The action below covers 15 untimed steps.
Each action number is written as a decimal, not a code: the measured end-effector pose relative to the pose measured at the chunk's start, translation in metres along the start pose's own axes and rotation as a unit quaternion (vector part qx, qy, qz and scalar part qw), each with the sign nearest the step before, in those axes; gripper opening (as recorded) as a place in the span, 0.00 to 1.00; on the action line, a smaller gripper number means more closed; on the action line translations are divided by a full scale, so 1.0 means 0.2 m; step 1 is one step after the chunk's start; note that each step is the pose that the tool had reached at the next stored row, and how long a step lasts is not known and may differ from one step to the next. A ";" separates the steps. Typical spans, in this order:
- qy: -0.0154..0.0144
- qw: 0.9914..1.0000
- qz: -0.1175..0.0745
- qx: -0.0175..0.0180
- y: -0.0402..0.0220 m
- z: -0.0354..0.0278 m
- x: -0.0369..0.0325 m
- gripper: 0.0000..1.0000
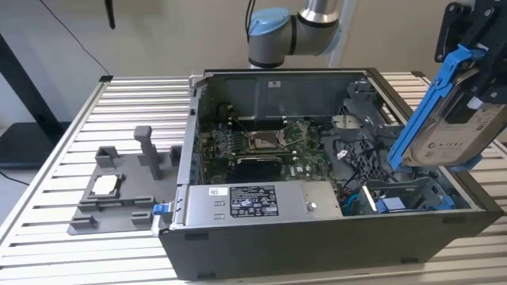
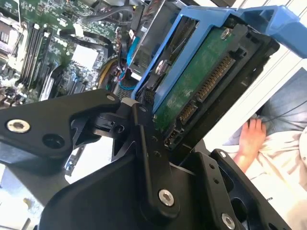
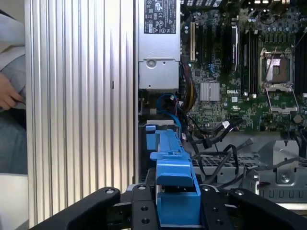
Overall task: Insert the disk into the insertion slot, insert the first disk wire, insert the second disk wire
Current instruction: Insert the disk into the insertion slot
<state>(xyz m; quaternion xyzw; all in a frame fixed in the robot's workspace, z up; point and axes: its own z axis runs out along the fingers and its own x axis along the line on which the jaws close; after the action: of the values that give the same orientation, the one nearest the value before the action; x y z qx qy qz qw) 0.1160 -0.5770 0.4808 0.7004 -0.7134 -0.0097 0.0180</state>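
Holding the disk (image 1: 453,139) up in the air right now. The gripper (image 1: 474,77) has its jaws clamped on it, blue carrier and all. It's tilted, one blue end tab sticking up and the other end pointing down at the open case (image 1: 317,249). That puts it over the case's end on the exterior view's right, above the slot (image 1: 404,199) in the near corner there, and not in it yet.

In the second wrist view you can see the disk's (image 2: 201,81) green circuit board and connector edge facing out between the black fingers (image 2: 144,143). The first wrist view looks down along the blue carrier (image 3: 175,191) into the case, with loose black cables (image 3: 216,158) lying just beside the slot.

The motherboard (image 1: 262,142) fills the middle of the case and the power supply (image 1: 253,202) runs along the near wall. The case sits on a slatted table (image 1: 135,95). A grey fixture (image 1: 119,196) lies near the table edge on the exterior view's left. A person's hand (image 2: 252,136) rests past the table edge.
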 end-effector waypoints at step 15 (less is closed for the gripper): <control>0.005 1.000 -0.002 0.000 -0.001 0.063 -0.001 0.33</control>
<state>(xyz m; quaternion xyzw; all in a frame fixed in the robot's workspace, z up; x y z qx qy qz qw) 0.1158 -0.5769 0.4681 0.7018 -0.7121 -0.0061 0.0210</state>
